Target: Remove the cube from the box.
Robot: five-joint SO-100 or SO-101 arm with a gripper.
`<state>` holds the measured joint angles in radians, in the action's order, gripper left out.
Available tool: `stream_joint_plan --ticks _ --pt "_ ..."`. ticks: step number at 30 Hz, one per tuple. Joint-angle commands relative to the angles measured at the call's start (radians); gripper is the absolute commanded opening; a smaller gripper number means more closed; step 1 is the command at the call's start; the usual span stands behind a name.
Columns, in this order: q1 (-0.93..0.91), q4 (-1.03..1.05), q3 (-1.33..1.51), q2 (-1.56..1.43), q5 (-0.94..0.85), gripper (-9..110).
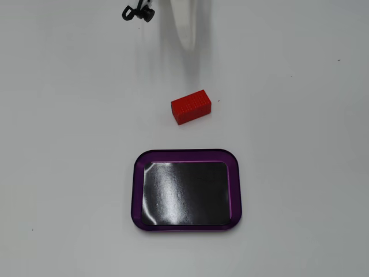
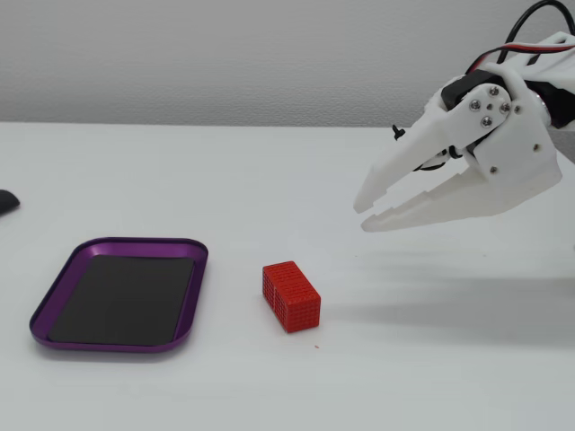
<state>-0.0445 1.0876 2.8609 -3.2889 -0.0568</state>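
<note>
The red cube (image 1: 191,107) lies on the white table outside the box, a short way beyond its far rim; in a fixed view it (image 2: 291,295) sits just right of the box. The purple-rimmed box (image 1: 138,190) with its black floor is empty, as the side-on fixed view (image 2: 54,292) also shows. My white gripper (image 2: 363,216) hangs above the table, up and to the right of the cube, holding nothing, its jaws only slightly apart at the tips. In a fixed view it shows only as a blurred white shape (image 1: 187,26) at the top edge.
A small black object (image 1: 138,11) shows at the left edge of a fixed view (image 2: 5,201). A grey wall stands behind the table.
</note>
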Motion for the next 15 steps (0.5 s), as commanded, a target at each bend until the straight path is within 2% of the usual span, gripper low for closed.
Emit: stream_joint_plan --ticks 1,15 --pt "-0.008 0.003 0.005 -0.025 -0.011 0" --pt "-0.006 -0.003 0.005 -0.025 -0.021 0"
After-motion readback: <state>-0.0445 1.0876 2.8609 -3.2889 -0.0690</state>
